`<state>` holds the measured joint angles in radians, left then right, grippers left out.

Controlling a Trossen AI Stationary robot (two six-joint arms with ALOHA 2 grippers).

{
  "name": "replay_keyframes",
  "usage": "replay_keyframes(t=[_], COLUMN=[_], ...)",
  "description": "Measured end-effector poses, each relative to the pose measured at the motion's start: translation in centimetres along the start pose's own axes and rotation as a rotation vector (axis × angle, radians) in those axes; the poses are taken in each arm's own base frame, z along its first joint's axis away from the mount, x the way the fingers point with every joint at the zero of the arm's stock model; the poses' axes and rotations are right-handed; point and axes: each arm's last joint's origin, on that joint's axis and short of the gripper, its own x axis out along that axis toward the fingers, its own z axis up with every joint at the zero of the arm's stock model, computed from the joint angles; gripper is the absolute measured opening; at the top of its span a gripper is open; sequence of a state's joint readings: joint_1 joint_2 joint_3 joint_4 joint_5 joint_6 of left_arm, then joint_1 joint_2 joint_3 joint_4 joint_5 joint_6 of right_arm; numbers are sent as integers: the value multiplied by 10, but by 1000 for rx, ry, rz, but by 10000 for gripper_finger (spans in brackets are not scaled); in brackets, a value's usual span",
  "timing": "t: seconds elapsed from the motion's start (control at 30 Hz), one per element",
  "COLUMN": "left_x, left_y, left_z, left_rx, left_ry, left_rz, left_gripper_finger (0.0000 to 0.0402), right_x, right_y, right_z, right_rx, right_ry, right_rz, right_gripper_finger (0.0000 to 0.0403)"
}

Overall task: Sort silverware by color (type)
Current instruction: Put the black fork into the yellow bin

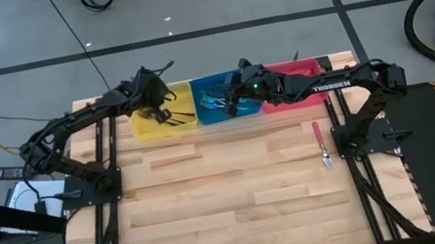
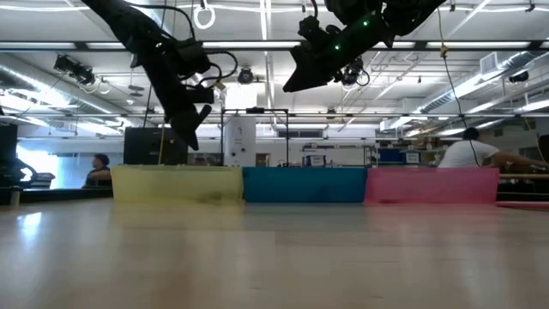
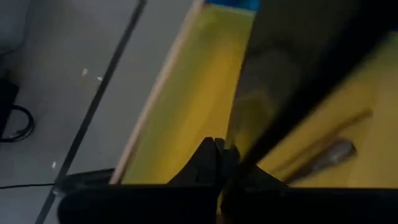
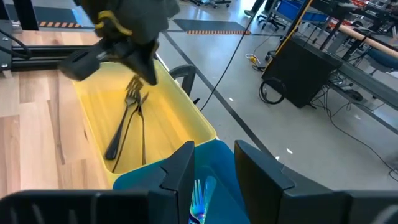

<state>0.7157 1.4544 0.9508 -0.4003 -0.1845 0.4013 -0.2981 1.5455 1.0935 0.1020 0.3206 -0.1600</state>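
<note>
Three bins stand in a row at the table's far edge: yellow [image 1: 139,127], blue [image 1: 244,110] and red [image 1: 303,71]. Three dark pieces of silverware lie on the yellow bin's floor. Blue-handled forks [image 4: 199,196] lie in the blue bin. A red-handled fork [image 1: 321,143] lies flat on the table at the right. My left gripper [image 1: 157,107] hangs shut over the yellow bin, above its rim in the low view [image 2: 190,133]. My right gripper [image 4: 214,180] is open and empty above the blue bin. My left gripper's fingertips [image 3: 214,152] are together. A dark blurred bar [image 3: 292,68] runs from beside them toward the camera. I cannot tell whether it is a fork held between the fingers.
The wooden table top [image 1: 230,192] in front of the bins is bare except for the red-handled fork. Black frame rails run along the table's left and right sides. People show in the room beyond the table in the low view.
</note>
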Motion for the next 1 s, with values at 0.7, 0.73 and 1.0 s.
replay_keyframes(t=[0.7, 0.73, 1.0], left_x=[41, 42, 52], left_y=[-19, -19, -23], left_z=[-16, -17, -20], left_rx=[73, 75, 74], left_ry=[225, 232, 261], left_rz=[-45, -49, -60], left_gripper_finger=[18, 23, 66], right_x=[0, 0, 0], right_y=[0, 0, 0], right_z=[0, 0, 0], right_rx=[-1, -1, -2], right_ry=[1, 0, 4], right_rz=[0, 0, 0], right_gripper_finger=[122, 122, 122])
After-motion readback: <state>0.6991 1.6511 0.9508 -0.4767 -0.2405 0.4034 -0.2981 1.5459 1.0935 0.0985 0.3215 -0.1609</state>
